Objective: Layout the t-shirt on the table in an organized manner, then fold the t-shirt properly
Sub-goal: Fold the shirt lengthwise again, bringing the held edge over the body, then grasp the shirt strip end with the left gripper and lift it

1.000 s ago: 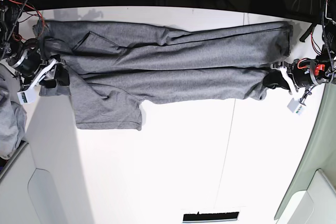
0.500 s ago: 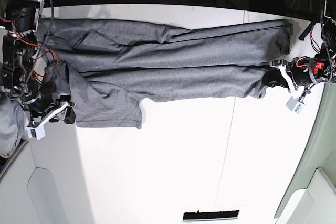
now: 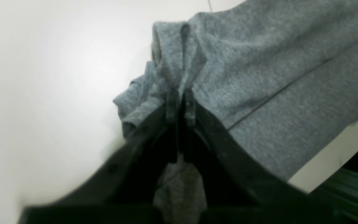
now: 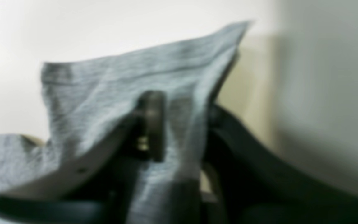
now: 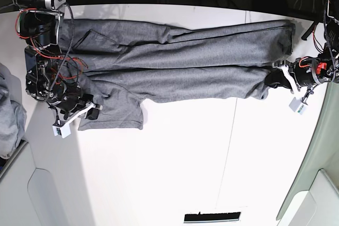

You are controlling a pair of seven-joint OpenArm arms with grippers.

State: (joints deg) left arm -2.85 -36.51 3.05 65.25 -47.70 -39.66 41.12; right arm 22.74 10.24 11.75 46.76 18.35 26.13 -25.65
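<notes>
The left gripper (image 3: pixel 180 104) is pinched tight on a bunched fold of the t-shirt (image 5: pixel 180 64); its dark fingers (image 3: pixel 190 107) meet with only cloth between them, and the cloth under the gripper body is cut off by the frame. In the base view this gripper (image 5: pixel 278 77) sits at the shirt's right end, its tips hidden by its own housing. The right gripper (image 4: pixel 179 124) is blurred in its wrist view: grey fabric runs up between the two fingers, which are closing but not yet clamped on it. In the base view it (image 5: pixel 94 110) lies at the sleeve's lower left corner, half buried under cables. The shirt stretches flat across the far side of the white desk (image 5: pixel 201 162), wrinkled lengthwise.
</notes>
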